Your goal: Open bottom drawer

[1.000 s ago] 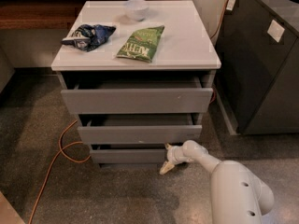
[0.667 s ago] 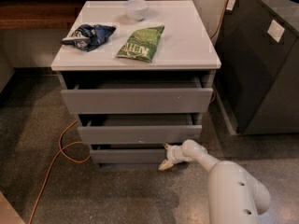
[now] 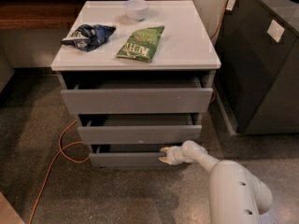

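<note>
**Gripper [image 3: 162, 155] closing at the bottom drawer [image 3: 126, 159]**

Since a second ago the gripper's fingers have closed most of the way. The gripper is staying low at the right end of the bottom drawer, and the pale arm [image 3: 236, 190] is reaching in from the lower right much as before. The bags and bowl are lying where they lay.

We are looking down at a gray three-drawer cabinet with a white bench [image 3: 187, 41] on top. The bottom drawer is the lowest and slimmest front, just above the speckled floor [image 3: 140, 195], with a dark gap showing over its top edge. The gripper's two pale fingers [image 3: 161, 150] are standing slightly apart, one above the other. Their tips are pointing left at the drawer front, and whether they are touching it we cannot tell.

The middle drawer [image 3: 139, 134] and the top drawer [image 3: 135, 101] are each showing a shadowed gap above.

On the bench a green snack bag [image 3: 141, 43] is lying near the middle, and its pale lettering is too blurred for us to read. A dark blue bag [image 3: 88, 35] is lying crumpled to its left, and a white bowl [image 3: 137, 8] is sitting near the back edge.

An orange cable [image 3: 56, 164] is curling across the floor at the left. A dark cabinet [image 3: 261, 78] is standing to the right, carrying a pale label [image 3: 275, 31] on which we are making out no writing.
</note>
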Robot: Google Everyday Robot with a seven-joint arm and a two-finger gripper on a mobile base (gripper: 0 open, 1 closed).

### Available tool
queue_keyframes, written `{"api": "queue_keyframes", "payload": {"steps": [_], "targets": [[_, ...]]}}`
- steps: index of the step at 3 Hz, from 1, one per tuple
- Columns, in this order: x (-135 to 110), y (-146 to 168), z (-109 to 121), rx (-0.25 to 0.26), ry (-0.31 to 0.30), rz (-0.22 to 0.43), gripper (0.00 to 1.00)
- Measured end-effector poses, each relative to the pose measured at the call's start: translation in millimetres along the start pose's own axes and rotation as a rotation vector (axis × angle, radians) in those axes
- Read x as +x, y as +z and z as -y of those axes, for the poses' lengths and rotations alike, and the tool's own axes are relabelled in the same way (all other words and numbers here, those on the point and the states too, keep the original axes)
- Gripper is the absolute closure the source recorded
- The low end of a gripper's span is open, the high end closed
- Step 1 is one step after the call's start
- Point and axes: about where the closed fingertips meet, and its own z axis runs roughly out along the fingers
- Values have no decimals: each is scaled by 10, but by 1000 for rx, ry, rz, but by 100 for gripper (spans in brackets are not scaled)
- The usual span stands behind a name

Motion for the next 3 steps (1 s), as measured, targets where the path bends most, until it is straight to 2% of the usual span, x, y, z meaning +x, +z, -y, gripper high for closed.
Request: {"api": "queue_keyframes", "payload": {"steps": [1, 2, 3], "targets": [[7, -87, -149, -26, 5, -17, 95], [0, -299, -488, -80, 34, -28, 100], [-65, -469, -812, -128, 63, -21, 100]]}}
